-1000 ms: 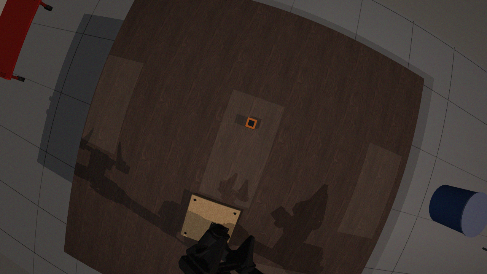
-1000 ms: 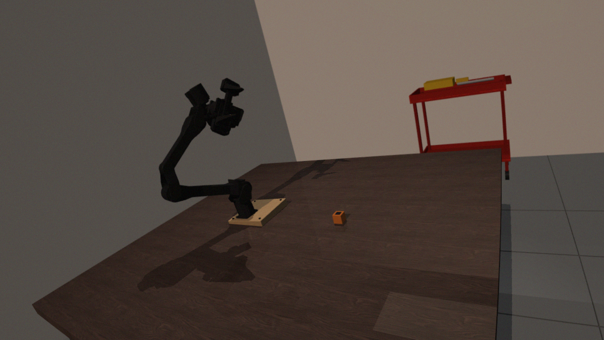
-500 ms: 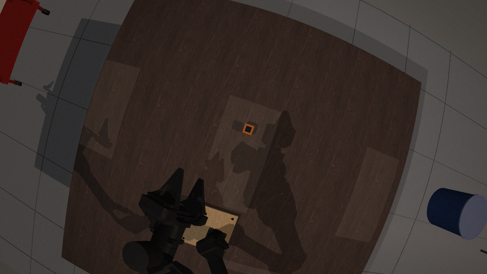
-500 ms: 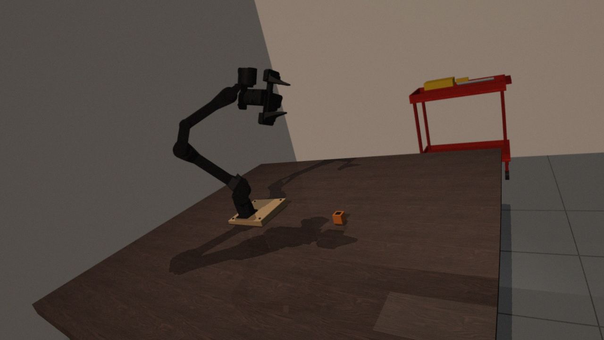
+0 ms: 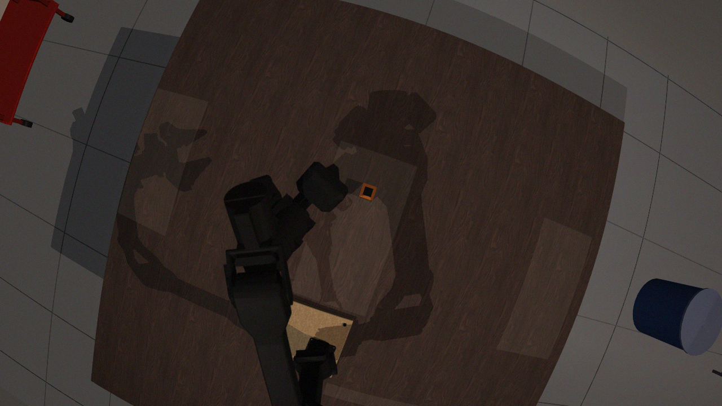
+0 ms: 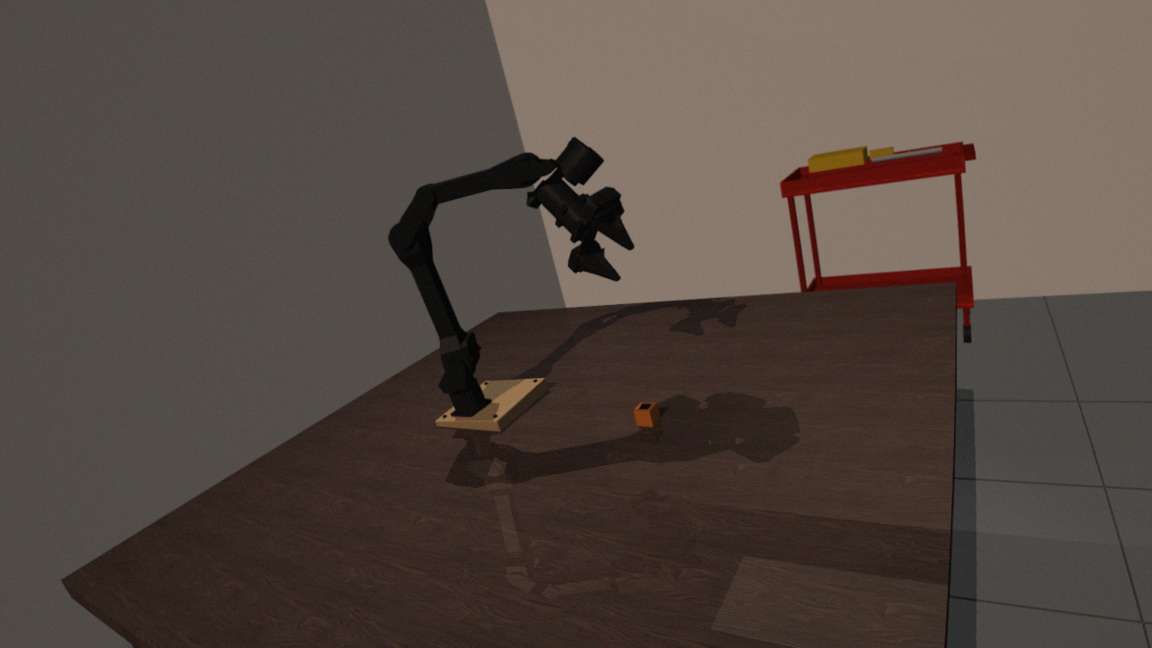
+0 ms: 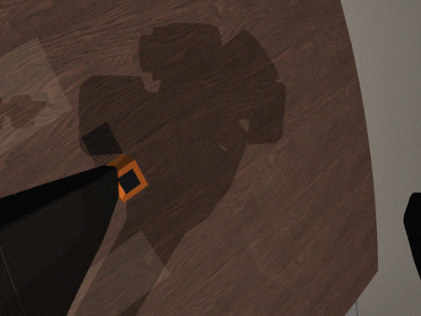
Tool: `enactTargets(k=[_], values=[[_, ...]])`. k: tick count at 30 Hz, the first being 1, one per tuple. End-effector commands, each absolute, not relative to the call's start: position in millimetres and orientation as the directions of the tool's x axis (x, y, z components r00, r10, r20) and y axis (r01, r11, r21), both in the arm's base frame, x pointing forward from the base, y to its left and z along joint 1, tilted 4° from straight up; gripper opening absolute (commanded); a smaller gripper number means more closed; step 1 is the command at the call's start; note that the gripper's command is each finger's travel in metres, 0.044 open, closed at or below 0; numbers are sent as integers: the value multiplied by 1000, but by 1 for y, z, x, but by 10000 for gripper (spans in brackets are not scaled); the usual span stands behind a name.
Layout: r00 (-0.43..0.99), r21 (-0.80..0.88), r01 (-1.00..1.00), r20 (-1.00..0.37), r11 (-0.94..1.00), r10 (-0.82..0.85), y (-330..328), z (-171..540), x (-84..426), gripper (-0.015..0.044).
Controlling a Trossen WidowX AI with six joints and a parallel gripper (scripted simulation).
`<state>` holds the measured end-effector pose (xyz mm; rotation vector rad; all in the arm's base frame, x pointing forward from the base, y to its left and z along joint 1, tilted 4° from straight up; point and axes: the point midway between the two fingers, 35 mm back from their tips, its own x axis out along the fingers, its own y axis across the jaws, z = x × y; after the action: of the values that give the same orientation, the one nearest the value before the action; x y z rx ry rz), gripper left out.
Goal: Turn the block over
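Note:
An orange block [image 5: 368,192] [image 6: 645,416] [image 7: 132,180] rests flat on the brown wooden table [image 5: 484,131] [image 6: 322,532] [image 7: 307,132]. Its marked side, with a dark square, faces up. My gripper [image 6: 625,263] [image 7: 269,197] is open and empty, high above the table and tilted downward. In the wrist view the left fingertip overlaps the block's left edge, with the block far below it. In the top view the arm's dark parts are left of the block, and the fingers cannot be made out clearly.
The arm's base stands on a light wooden plate [image 5: 340,333] [image 6: 515,402]. A red cart [image 5: 25,55] [image 6: 886,173] and a blue bin [image 5: 661,313] are beyond the table's edges. Shadows of the arm lie around the block.

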<state>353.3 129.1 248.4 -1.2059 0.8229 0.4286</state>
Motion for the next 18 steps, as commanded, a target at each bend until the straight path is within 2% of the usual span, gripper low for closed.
enactTargets(k=[1, 6, 10, 18], values=[[406, -385, -619, -903, 684, -141, 102, 189, 381, 440], [180, -172, -383, -978, 908, -110, 75, 141, 393, 440], [3, -49, -106, -999, 993, -49, 52, 105, 396, 440], [-24, -36, -59, -999, 998, -37, 45, 99, 397, 440]])
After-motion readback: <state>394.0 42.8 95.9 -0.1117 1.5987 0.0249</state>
